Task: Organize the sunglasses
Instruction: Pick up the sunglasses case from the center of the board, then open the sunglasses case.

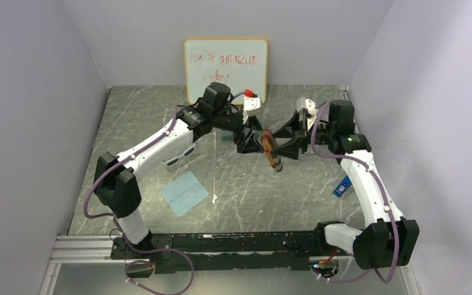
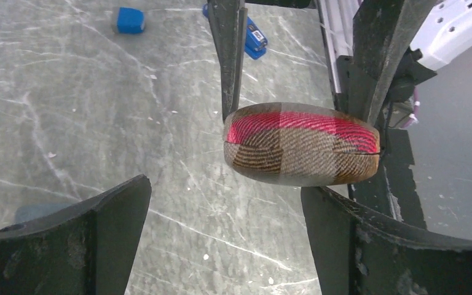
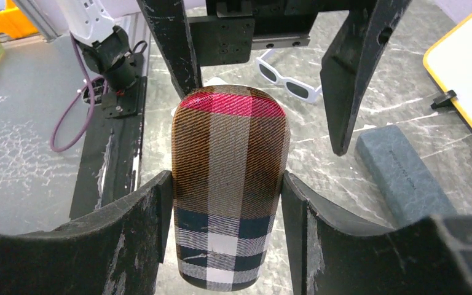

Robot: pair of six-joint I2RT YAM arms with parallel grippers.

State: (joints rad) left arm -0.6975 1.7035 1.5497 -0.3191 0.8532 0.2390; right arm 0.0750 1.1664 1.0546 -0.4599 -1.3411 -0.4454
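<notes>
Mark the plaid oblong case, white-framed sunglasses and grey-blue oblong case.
plaid oblong case (image 3: 230,190), right wrist view, middle of its top side.
white-framed sunglasses (image 3: 286,78), right wrist view, frame bridge.
grey-blue oblong case (image 3: 402,175), right wrist view, top face.

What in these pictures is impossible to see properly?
Plaid case: shut in every view, so its contents are hidden.
Whiteboard writing, top view: too small to read.
White sunglasses, top view: partly covered by the left arm.
Blue object beside the right arm, top view: too small to identify.
</notes>
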